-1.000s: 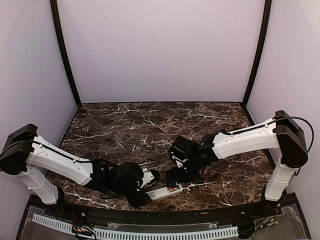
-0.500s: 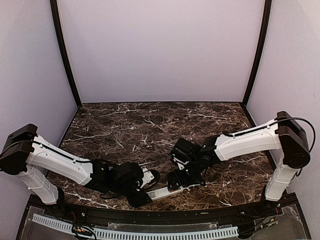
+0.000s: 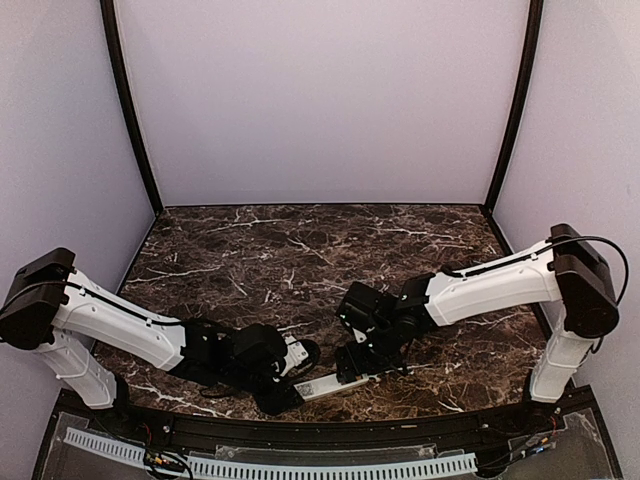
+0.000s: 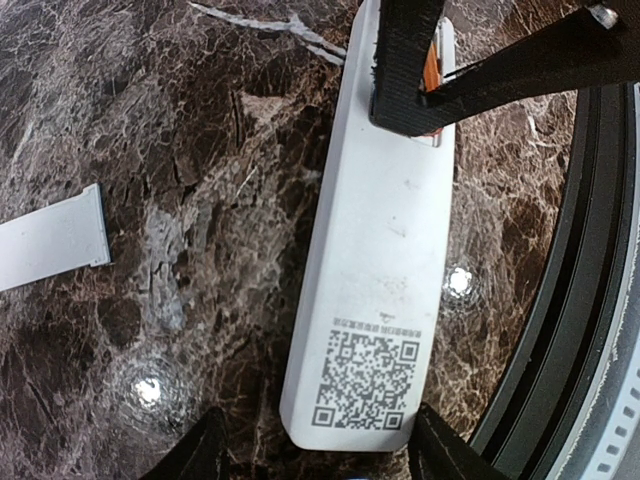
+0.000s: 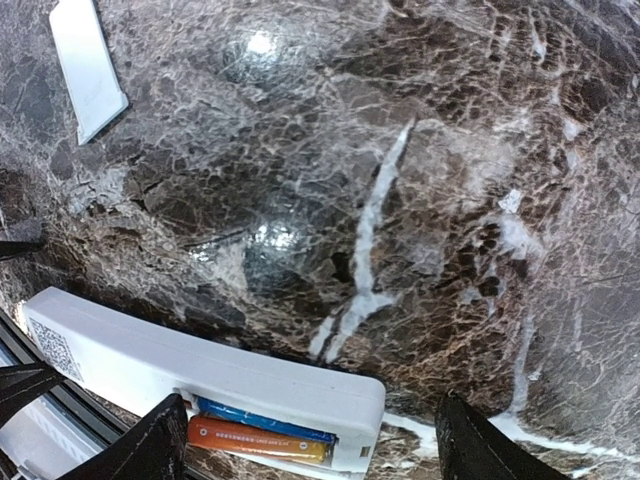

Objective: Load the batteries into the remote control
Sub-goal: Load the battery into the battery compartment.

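Observation:
The white remote control (image 3: 322, 385) lies back-up on the marble near the front edge, a QR code on its near end (image 4: 372, 380). Its battery bay is open in the right wrist view (image 5: 200, 365), with the blue battery (image 5: 262, 421) and the orange-red battery (image 5: 250, 440) lying side by side in it. My left gripper (image 4: 320, 455) is open, its fingers either side of the QR end. My right gripper (image 5: 312, 445) is open wide just above the bay end; its black fingers (image 4: 400, 60) hide most of the bay in the left wrist view.
A flat white cover piece (image 5: 85, 65) lies on the marble (image 3: 280, 260) away from the remote; it also shows in the left wrist view (image 4: 50, 240). The table's black front rail (image 4: 590, 300) runs right beside the remote.
My right gripper has shifted slightly left and down over the remote's bay end. The remote has not visibly moved. The left arm has barely moved.

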You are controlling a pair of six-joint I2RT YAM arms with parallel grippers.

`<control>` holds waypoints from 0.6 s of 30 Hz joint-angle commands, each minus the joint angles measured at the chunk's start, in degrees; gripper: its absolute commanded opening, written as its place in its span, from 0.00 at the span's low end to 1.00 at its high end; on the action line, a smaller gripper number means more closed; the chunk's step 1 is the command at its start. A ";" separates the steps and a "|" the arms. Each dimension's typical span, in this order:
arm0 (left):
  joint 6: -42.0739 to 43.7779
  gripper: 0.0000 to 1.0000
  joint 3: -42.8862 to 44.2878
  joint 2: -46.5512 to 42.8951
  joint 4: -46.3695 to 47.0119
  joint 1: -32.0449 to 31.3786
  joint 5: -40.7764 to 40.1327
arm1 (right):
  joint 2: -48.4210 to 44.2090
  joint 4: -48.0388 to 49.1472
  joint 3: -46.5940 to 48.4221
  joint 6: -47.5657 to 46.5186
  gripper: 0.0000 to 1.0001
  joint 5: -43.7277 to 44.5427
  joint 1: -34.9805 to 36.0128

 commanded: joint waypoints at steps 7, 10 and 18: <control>0.04 0.59 -1.56 1.99 -3.57 -0.22 1.16 | 4.00 -4.79 -3.73 1.95 0.78 5.71 1.11; 0.02 0.59 -1.56 2.02 -3.57 -0.17 1.18 | 4.11 -4.88 -2.80 0.34 0.79 5.53 1.07; 0.04 0.59 -1.64 1.78 -3.57 -0.17 1.06 | 2.93 -7.38 -3.96 0.66 0.76 8.77 0.71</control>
